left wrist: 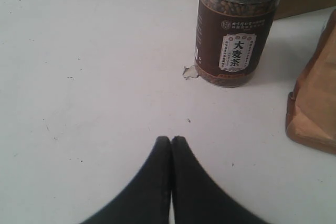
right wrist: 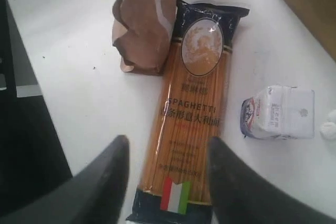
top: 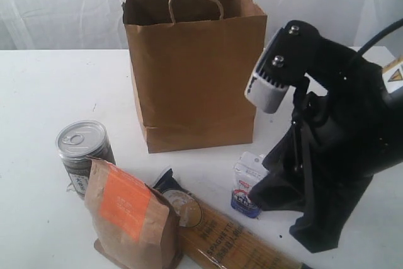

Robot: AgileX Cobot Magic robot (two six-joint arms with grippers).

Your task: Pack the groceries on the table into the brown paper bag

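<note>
The tall brown paper bag [top: 195, 74] stands upright at the back of the table [top: 44, 92]. In front of it are a silver-topped can [top: 82, 149], a brown pouch with an orange label [top: 129, 215], the long spaghetti packet [top: 227, 237] lying flat, and a small white-blue carton [top: 249, 184]. My right gripper [right wrist: 168, 153] is open, held well above the spaghetti packet [right wrist: 194, 108]. My left gripper [left wrist: 171, 140] is shut on nothing, over bare table short of the can [left wrist: 236, 30]. The yellow bottle and the gold-lidded jar are out of view.
The bulky black right arm [top: 327, 155] hangs over the table's right side, close to the carton. A small white scrap [left wrist: 190, 72] lies at the can's foot, and more scraps [right wrist: 328, 124] lie past the carton [right wrist: 278, 113]. The pouch [right wrist: 144, 24] stands against the packet's far end.
</note>
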